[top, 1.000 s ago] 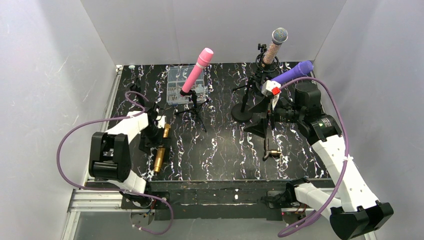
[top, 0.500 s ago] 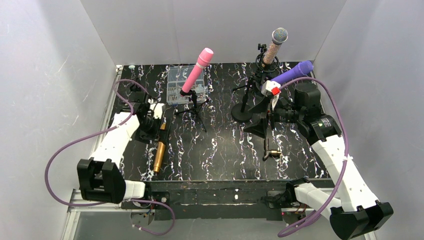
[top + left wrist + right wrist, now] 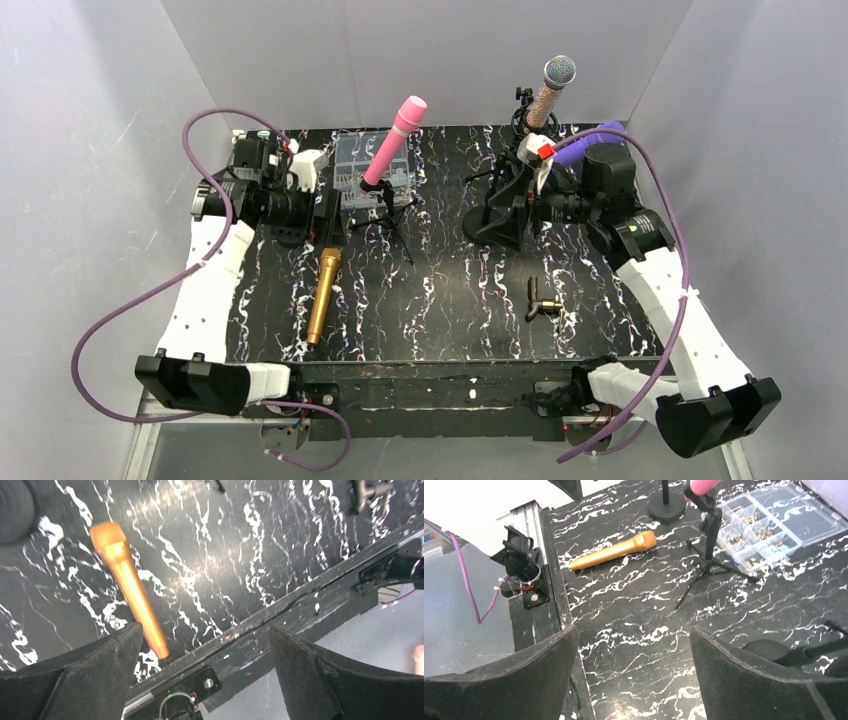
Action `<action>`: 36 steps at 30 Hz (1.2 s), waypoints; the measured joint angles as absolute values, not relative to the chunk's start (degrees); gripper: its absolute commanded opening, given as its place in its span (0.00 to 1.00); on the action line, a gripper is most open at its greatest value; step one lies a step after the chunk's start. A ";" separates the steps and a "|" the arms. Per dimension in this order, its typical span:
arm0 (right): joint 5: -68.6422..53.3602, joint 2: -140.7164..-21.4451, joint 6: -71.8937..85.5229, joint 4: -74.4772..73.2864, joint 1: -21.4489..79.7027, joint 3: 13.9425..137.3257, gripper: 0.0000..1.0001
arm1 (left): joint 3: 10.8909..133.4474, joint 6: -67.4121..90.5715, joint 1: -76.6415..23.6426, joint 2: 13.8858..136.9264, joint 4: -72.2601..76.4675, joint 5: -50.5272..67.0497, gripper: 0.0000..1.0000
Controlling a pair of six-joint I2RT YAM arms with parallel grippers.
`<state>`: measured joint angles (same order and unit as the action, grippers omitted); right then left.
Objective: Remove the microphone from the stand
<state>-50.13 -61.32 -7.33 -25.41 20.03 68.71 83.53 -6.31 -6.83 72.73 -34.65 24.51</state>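
On the near half of the table (image 3: pixel 450 330), left of centre: gold microphone (image 3: pixel 322 297) lies flat, off any stand, touching neither claw. Mid-table: left gripper (image 3: pixel 205 630) has its jaws apart and empty, and so does the right gripper (image 3: pixel 634 630). Far side: pink microphone (image 3: pixel 395 140) sits tilted in a tripod stand (image 3: pixel 386 200); silver-headed microphone (image 3: pixel 548 92) is mounted to its right.

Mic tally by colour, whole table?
Pink microphone: 1
Gold microphone: 1
Purple microphone: 1
Silver-headed glitter microphone: 1
Total: 4
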 measured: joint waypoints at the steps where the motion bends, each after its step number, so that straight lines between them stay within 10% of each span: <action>1: -49.65 -62.11 -7.07 -25.10 20.51 69.80 0.89 | 85.32 -6.22 -6.85 73.43 -34.63 24.91 0.98; 18: -42.87 -86.35 7.40 -8.95 30.52 83.81 0.85 | 85.62 -24.18 -8.10 90.50 -2.44 40.69 0.98; 36: -43.46 -87.13 7.94 -7.07 30.79 81.67 0.84 | 88.53 -27.07 -8.32 98.02 9.13 51.31 0.98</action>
<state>-43.46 -87.13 7.94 -7.07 30.79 81.67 88.53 -27.07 -8.32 98.02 9.13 51.31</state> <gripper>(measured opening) 0.842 0.981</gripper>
